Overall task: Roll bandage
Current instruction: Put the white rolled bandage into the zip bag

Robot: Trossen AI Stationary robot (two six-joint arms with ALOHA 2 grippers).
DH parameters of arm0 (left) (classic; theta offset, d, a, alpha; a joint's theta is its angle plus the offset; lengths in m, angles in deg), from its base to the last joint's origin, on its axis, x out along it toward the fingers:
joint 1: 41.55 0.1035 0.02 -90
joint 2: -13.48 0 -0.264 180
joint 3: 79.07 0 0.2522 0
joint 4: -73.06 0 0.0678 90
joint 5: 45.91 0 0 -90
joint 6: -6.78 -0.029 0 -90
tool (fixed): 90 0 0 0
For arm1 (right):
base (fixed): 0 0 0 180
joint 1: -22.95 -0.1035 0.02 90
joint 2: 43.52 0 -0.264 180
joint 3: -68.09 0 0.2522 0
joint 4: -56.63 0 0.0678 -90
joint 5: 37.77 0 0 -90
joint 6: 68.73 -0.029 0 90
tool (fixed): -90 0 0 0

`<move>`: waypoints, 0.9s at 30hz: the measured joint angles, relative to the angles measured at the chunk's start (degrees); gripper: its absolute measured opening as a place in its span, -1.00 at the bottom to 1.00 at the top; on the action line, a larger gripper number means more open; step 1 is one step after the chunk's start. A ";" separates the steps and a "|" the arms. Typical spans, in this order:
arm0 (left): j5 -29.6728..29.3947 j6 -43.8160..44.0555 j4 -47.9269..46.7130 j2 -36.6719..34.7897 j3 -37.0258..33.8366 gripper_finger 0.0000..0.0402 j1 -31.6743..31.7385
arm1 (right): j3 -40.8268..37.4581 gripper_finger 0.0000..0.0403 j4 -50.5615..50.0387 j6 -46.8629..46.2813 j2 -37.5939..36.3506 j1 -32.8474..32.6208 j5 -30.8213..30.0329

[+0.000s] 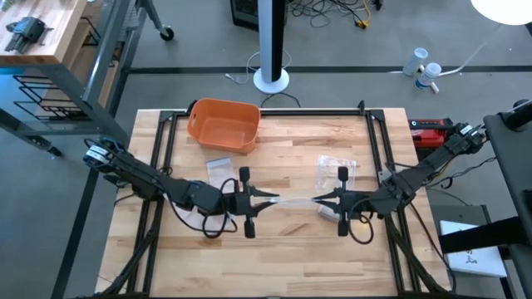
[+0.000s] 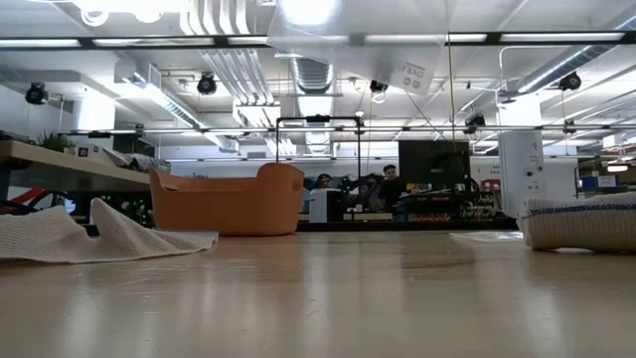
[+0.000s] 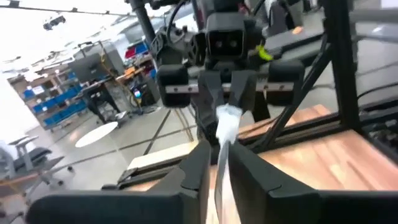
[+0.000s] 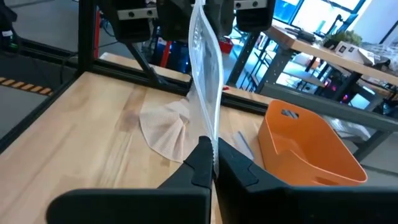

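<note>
A clear plastic packet (image 1: 295, 200) is stretched between my two grippers above the table's middle, and it also shows high in the low view (image 2: 348, 50). My left gripper (image 1: 274, 200) is shut on its left end and my right gripper (image 1: 317, 199) on its right end. A beige piece of bandage cloth (image 4: 165, 127) lies flat on the wood to the far left of them (image 1: 219, 165). A rolled white bandage (image 2: 581, 221) rests on the table at the right. My left gripper (image 3: 219, 149) pinches the packet's left end (image 3: 224, 134) between its two fingers, coming level from the table's left. The packet is lifted clear and runs straight across to the other gripper. My right gripper (image 4: 213, 149) pinches the packet's right end (image 4: 210, 127) between its two fingers, coming level from the table's right. The packet stands on edge, clear of the table.
An orange bin (image 1: 223, 124) stands at the far left of the table. Another clear packet (image 1: 335, 170) lies beyond my right gripper. A black frame (image 1: 374, 133) runs around the wooden top.
</note>
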 joint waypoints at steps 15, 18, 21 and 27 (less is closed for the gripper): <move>-4.90 3.94 -16.30 -8.36 0.20 -0.21 -0.11 | 2.56 -1.00 -9.47 -5.41 -4.56 -0.02 0.09; -4.87 3.74 -16.11 -8.82 0.31 -0.19 -0.16 | 2.56 -1.00 -9.87 -5.38 -4.88 -0.02 0.09; -4.74 5.60 -15.60 -9.23 0.31 -0.18 -0.22 | 2.56 -1.00 -9.92 -5.38 -5.11 -0.02 0.05; -2.20 12.66 -16.60 -8.72 0.31 -0.23 -0.22 | 2.56 -1.00 -9.92 -5.35 -5.14 -0.02 0.04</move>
